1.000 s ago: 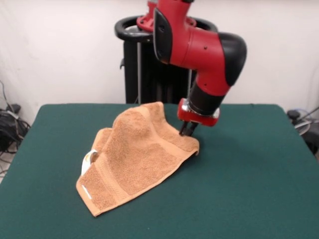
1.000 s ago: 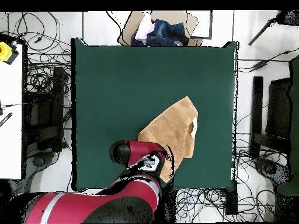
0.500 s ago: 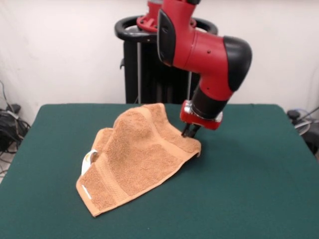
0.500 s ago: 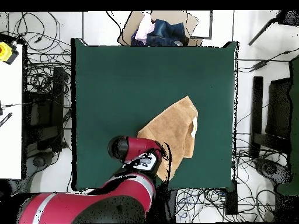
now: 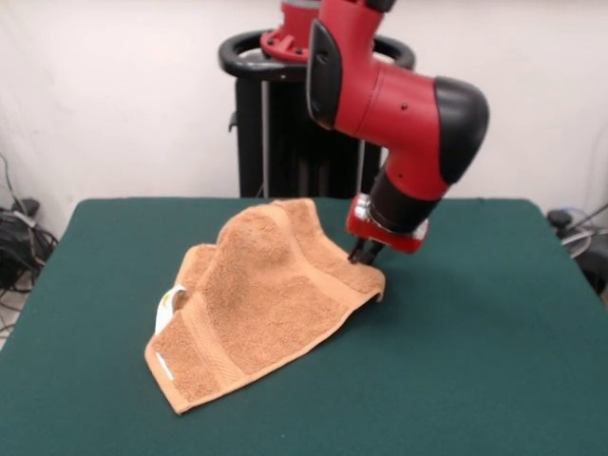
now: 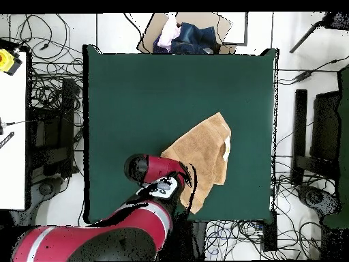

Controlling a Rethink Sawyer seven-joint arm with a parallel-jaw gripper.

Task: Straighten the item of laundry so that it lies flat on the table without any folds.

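Towel [image 5: 256, 304] lies rumpled on the table [image 5: 475, 380], humped in the middle, its long axis diagonal. The gripper [image 5: 361, 254] pinches the towel's corner, jaws closed. Overhead, the arm [image 6: 146, 205] hides that corner; the label [image 5: 169, 302] shows at the opposite edge.

My arm bends down over the table [image 5: 475, 332] — gripper [image 5: 362, 253] low, pointing downward and tilted, finger spacing unclear.

Towel [image 6: 201, 147] bunched on table [image 6: 136, 95]; arm [image 6: 146, 205] overlaps its edge.
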